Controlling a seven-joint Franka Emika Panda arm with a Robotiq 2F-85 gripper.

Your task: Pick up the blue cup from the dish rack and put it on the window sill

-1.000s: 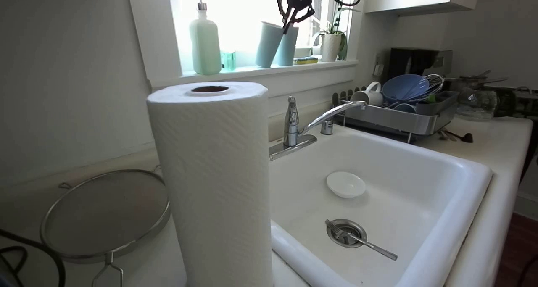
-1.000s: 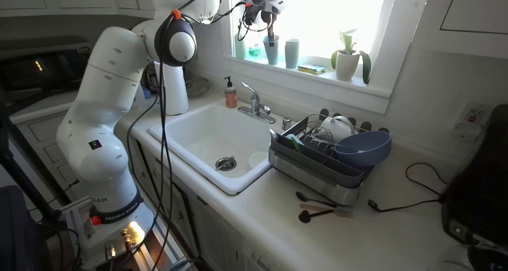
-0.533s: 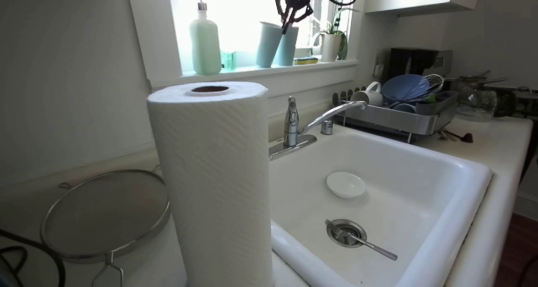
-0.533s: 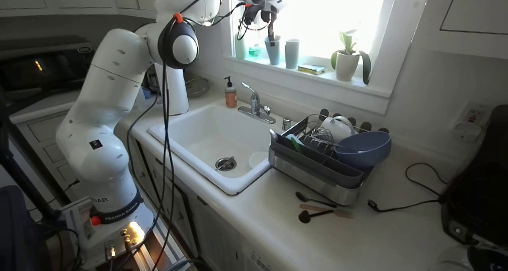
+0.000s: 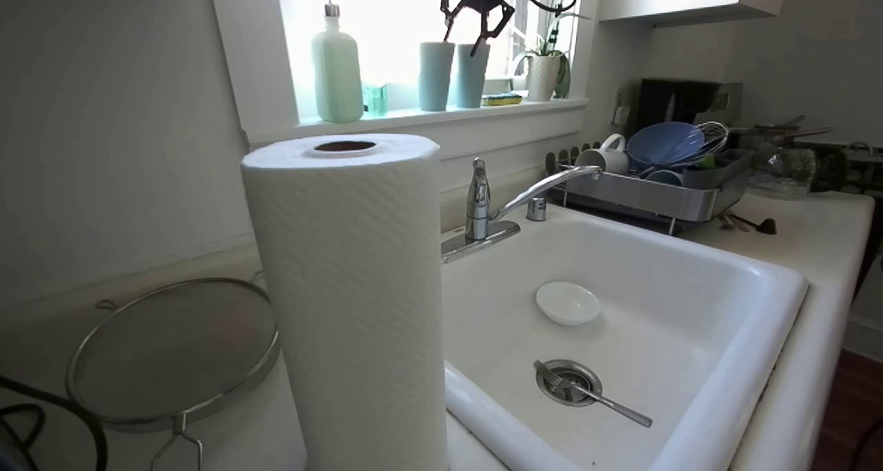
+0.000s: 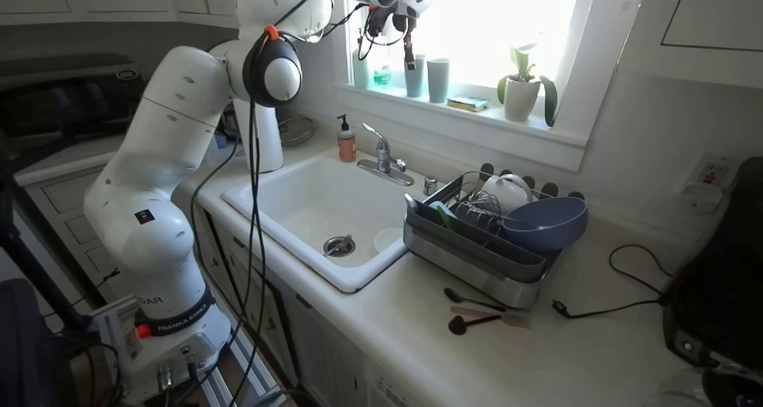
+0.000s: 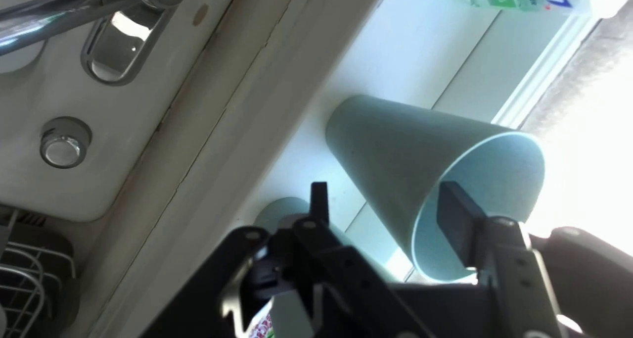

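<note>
End effector (image 7: 383, 199) closest in the wrist view: I have its jaws parted, one over the mouth of the plain teal-blue handleless tumbler (image 7: 390, 145), the other outside its rim. That tumbler stands upright on the long white painted window sill (image 7: 376, 66), just beside a grey-teal cup (image 6: 439, 82). Farther off I see the chrome faucet (image 7: 64, 15), then the dark metal dish rack (image 6: 459, 268), bearing a wide blue bowl (image 6: 545, 222), on the white bench (image 6: 596, 359).
</note>
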